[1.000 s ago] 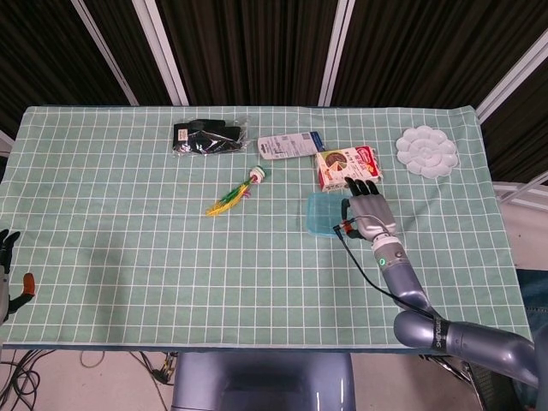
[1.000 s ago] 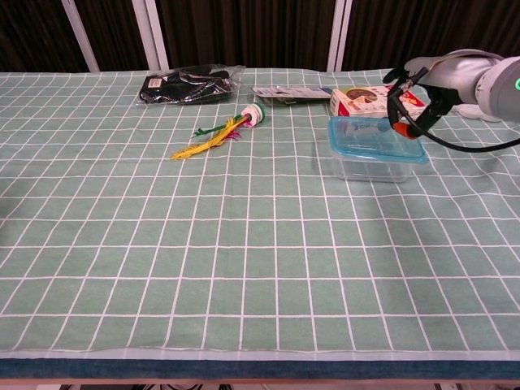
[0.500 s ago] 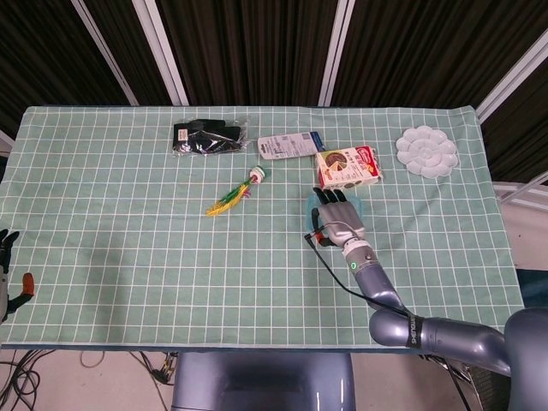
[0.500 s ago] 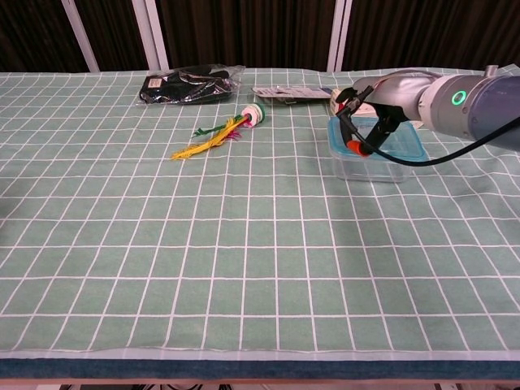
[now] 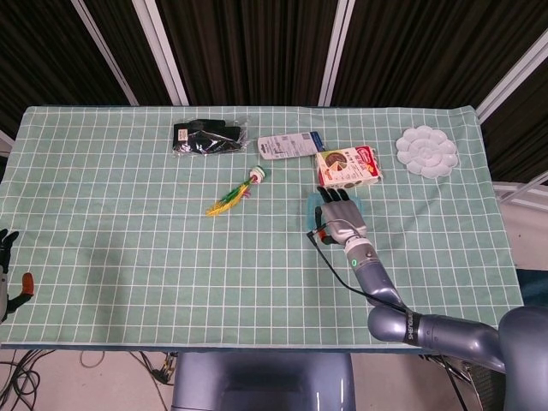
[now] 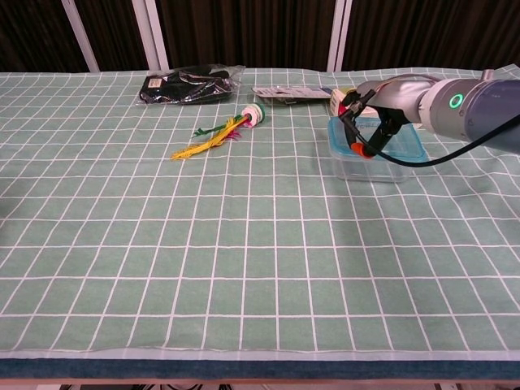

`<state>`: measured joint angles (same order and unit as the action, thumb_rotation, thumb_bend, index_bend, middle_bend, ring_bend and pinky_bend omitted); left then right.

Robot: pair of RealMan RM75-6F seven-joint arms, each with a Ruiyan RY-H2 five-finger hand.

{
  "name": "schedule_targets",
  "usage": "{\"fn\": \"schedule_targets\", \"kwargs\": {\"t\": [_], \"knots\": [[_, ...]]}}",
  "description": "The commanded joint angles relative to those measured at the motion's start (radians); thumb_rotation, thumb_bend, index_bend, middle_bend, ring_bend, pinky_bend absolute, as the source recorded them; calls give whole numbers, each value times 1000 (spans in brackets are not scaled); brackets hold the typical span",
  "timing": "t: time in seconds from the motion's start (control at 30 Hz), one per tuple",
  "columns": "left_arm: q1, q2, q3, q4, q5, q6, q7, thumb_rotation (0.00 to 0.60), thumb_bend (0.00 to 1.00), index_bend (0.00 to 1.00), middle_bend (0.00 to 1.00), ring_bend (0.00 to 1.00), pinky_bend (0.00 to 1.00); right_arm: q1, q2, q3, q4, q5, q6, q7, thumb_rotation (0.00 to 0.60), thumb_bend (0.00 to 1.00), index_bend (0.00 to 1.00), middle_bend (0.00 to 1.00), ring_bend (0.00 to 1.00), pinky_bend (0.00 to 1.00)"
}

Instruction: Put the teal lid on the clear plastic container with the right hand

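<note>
1. Right now the fingers (image 5: 333,197) of the right hand (image 5: 340,216) are curled over the teal plastic lid (image 6: 406,145), pressing on it and grasping nothing.
2. That lid sits on top of the clear rectangular plastic container (image 6: 370,165), which stands on the desk (image 6: 244,244) with its green-and-white checked cloth.
3. Just behind the container lies a red-and-white snack box (image 5: 348,167); further right, near the back edge, is a white flower-shaped palette dish (image 5: 426,151).
4. Left of the container lie a yellow-and-green tasselled toy (image 5: 235,195), a flat white card packet (image 5: 288,145) and a black item in a clear bag (image 5: 206,138).
5. The left hand (image 5: 8,274) shows at the far left edge, off the desk, holding nothing, its fingers apart.
</note>
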<state>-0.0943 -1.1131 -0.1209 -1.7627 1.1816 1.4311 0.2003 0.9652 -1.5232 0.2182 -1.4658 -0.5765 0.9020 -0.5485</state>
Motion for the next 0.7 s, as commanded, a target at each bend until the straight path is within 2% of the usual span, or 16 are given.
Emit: {"fn": "schedule_targets", "kwargs": {"t": [0.03, 0.7], "knots": [[0, 0, 0, 0, 0, 0, 1, 600, 525, 72, 5, 0, 0, -2, 1, -5, 1, -1, -4, 3, 600, 510, 607, 40, 0, 0], [-1, 4, 1, -4, -7, -7, -2, 600, 525, 72, 5, 0, 0, 8, -23, -26, 48, 3, -39, 12, 600, 510, 607, 40, 0, 0]]}}
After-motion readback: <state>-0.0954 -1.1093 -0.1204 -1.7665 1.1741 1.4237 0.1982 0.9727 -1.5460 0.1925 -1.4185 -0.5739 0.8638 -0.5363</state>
